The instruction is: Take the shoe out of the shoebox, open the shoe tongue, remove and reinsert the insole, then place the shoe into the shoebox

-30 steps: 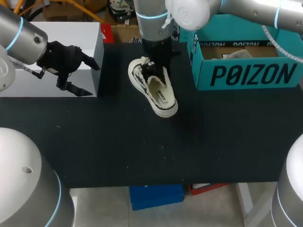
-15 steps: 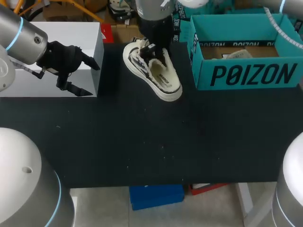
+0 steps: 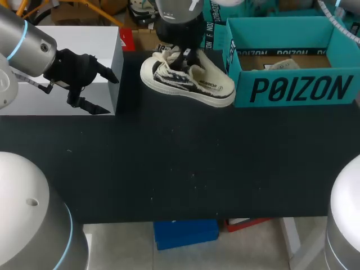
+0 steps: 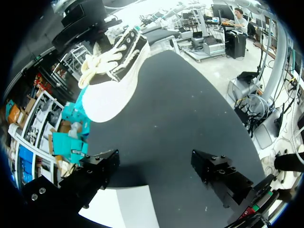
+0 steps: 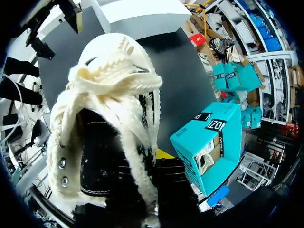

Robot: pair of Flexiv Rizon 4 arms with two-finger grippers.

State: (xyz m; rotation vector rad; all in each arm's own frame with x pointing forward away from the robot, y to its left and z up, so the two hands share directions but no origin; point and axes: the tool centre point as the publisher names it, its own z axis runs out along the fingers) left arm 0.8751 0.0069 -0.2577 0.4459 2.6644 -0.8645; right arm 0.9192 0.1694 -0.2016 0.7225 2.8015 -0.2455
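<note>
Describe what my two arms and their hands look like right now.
Both arms are smooth silver-grey tubes with rounded joints and thin blue light rings: left arm, right arm. Each hand is black and blocky: left hand, right hand. A pale cable runs by the left wrist.

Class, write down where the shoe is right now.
In the head view, the shoe is held by the right gripper at the far middle of the table, just left of the teal shoebox.

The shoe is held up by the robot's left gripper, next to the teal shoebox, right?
No, the right gripper holds the shoe up next to the teal shoebox. The right wrist view shows it gripped close up; the left gripper is open and empty.
</note>
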